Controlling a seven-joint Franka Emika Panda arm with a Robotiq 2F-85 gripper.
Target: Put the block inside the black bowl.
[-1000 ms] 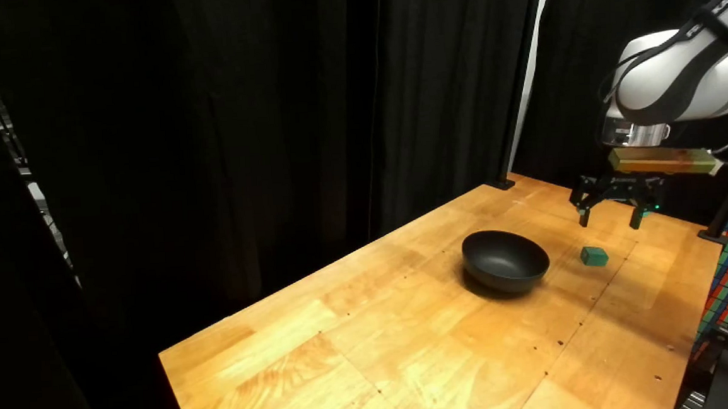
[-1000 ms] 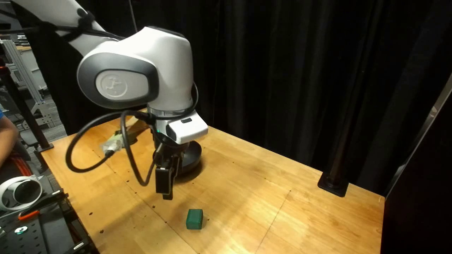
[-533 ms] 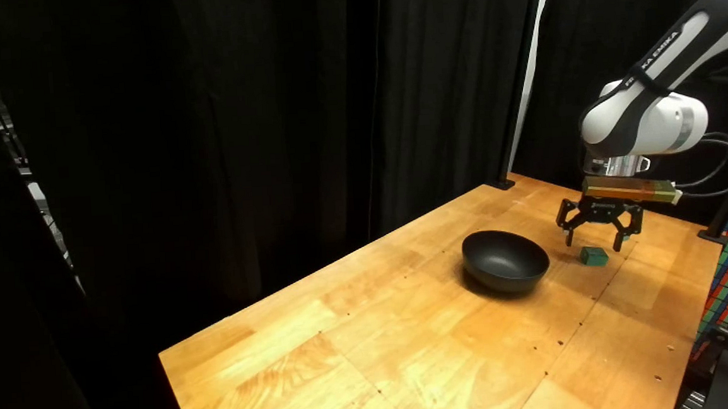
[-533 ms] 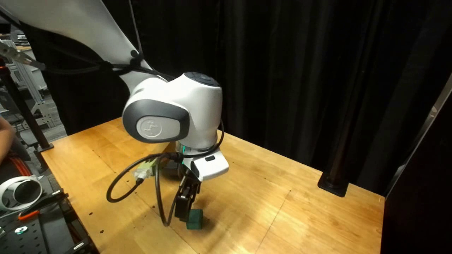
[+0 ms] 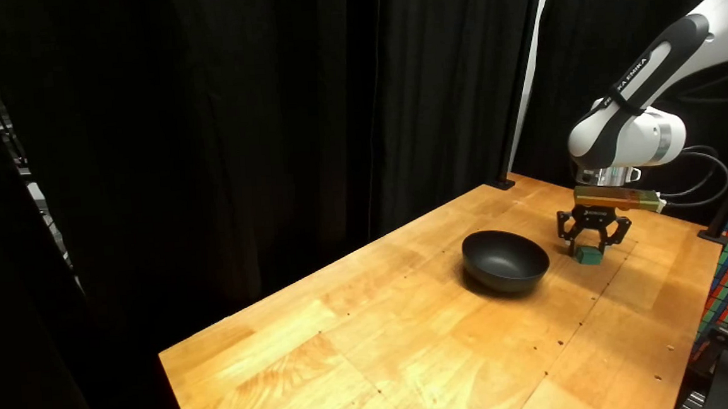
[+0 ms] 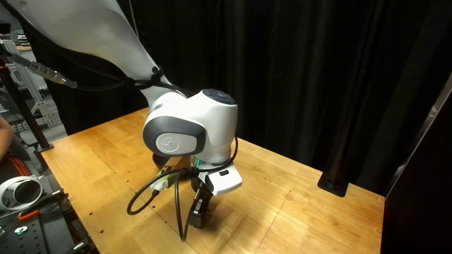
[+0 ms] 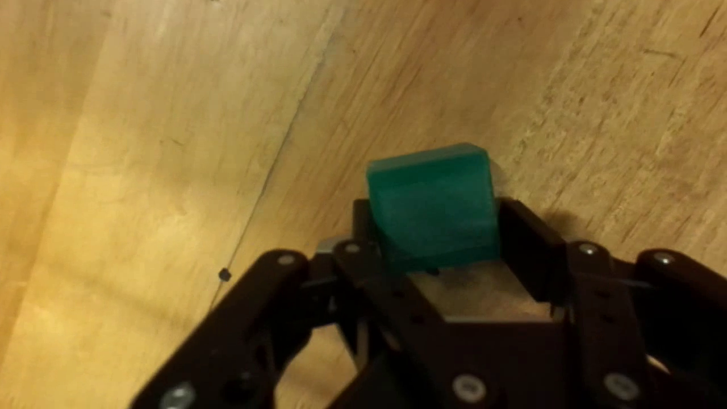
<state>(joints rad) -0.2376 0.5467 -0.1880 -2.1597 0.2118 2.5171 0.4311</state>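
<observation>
The small green block [image 7: 433,207] lies on the wooden table between the fingers of my gripper [image 5: 587,251], which touch it from both sides. In the wrist view it sits slightly tilted, with a dark finger pad [image 7: 525,244] along its right side. An exterior view also shows the block [image 5: 589,255] low between the fingertips, at table height. Close beside it stands the black bowl [image 5: 505,262], upright and with nothing visible inside. Another exterior view leaves only a sliver of the bowl [image 6: 159,160] showing behind the arm, and there the block is hidden by the gripper.
The wooden table [image 5: 372,343] runs out to its front edge. A black post foot [image 6: 333,185] is fixed at the table's far edge. A cart [image 6: 39,225] with a white ring-shaped part stands alongside. Loose cables [image 6: 178,208] hang from the wrist down near the table.
My gripper has come down from above the table onto the block, and its fingers have closed in on it. The block has shifted slightly toward the bowl, which has stayed put.
</observation>
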